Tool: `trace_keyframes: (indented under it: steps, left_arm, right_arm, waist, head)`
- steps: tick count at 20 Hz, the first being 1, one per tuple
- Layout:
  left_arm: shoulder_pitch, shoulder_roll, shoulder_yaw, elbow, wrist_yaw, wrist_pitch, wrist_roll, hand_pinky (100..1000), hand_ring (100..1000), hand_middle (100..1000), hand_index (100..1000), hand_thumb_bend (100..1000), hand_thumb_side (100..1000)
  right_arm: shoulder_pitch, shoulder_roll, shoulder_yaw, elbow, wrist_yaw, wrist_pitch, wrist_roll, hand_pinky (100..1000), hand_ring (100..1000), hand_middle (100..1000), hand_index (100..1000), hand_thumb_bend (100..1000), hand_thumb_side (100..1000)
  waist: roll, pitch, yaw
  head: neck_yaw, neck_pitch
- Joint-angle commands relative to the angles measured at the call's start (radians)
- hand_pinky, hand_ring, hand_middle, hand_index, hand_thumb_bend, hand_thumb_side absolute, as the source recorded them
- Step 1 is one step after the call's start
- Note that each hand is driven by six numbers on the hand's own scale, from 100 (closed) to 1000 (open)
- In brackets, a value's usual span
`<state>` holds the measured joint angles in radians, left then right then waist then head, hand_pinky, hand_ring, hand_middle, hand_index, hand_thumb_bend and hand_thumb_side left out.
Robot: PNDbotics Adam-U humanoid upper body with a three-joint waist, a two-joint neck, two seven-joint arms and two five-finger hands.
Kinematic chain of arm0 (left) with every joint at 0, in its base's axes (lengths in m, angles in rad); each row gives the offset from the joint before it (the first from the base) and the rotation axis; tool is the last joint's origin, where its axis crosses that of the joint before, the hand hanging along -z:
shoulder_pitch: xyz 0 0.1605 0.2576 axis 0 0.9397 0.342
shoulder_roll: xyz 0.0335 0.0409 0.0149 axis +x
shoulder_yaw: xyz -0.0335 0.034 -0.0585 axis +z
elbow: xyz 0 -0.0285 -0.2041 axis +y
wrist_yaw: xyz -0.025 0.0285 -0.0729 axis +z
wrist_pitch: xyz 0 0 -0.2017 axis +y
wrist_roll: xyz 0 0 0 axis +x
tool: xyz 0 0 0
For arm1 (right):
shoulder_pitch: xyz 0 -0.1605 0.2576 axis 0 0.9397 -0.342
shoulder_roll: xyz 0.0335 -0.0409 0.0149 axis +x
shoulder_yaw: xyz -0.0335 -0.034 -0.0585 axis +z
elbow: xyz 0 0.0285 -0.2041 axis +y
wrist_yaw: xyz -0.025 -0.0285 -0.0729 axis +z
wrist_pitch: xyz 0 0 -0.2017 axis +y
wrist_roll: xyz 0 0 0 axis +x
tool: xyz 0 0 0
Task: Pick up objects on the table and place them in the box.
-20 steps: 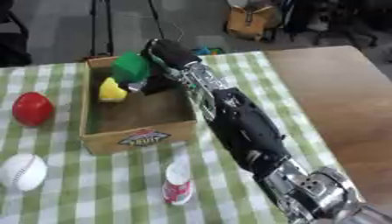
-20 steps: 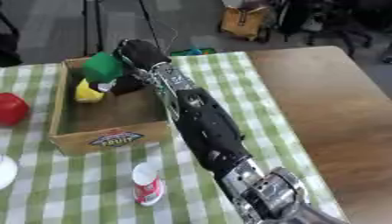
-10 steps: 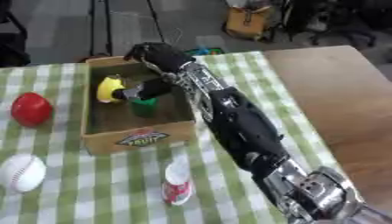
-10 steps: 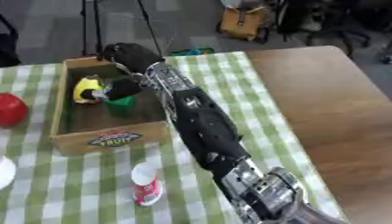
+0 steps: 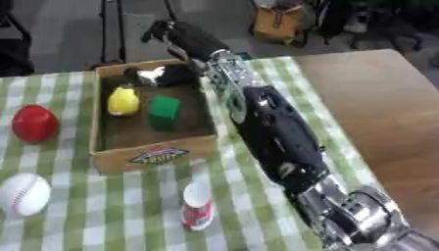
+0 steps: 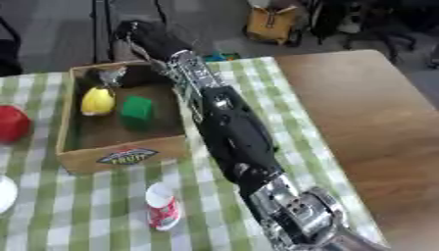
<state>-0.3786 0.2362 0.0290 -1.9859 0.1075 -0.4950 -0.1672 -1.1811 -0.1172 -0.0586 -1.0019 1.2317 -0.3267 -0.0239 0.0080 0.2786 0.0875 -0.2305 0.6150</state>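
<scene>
Partly done: green block (image 5: 163, 109) and yellow fruit (image 5: 123, 100) boxed (image 5: 154, 153), red ball (image 5: 34, 123), baseball (image 5: 24, 194), paper cup (image 5: 197, 212) left on the table; right hand (image 5: 171, 34) fingers unclear.

Box (image 5: 154, 156) sits mid-table on the cloth (image 5: 103, 206). Inside it: block (image 5: 164, 109) right of the lemon-shaped item (image 5: 123, 100), the right hand's dark thumb at the back. Two balls left of box, one (image 5: 34, 123) behind the other (image 5: 24, 194). Paper cup stands in front. Right hand (image 5: 171, 33) above the box's far rim.
</scene>
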Motion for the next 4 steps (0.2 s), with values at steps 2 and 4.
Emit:
trace_keyframes:
  steps: [2, 4]
  left_arm:
    - [-0.008, 0.012, 0.012, -0.014, -0.002, -0.004, 0.012, 442, 620, 668, 723, 100, 979]
    - [-0.006, 0.013, 0.013, -0.014, -0.003, -0.006, 0.016, 443, 620, 668, 722, 100, 977]
  right_arm:
    - [-0.050, -0.091, -0.084, -0.118, -0.066, -0.012, -0.060, 756, 801, 730, 799, 389, 1000]
    - [-0.034, -0.118, -0.101, -0.163, -0.093, -0.020, -0.088, 754, 801, 728, 798, 319, 1000]
  waist:
    - [0.007, -0.025, -0.008]
    - [0.010, -0.025, -0.013]
  head:
    - [0.048, 0.008]
    - [0.059, 0.010]
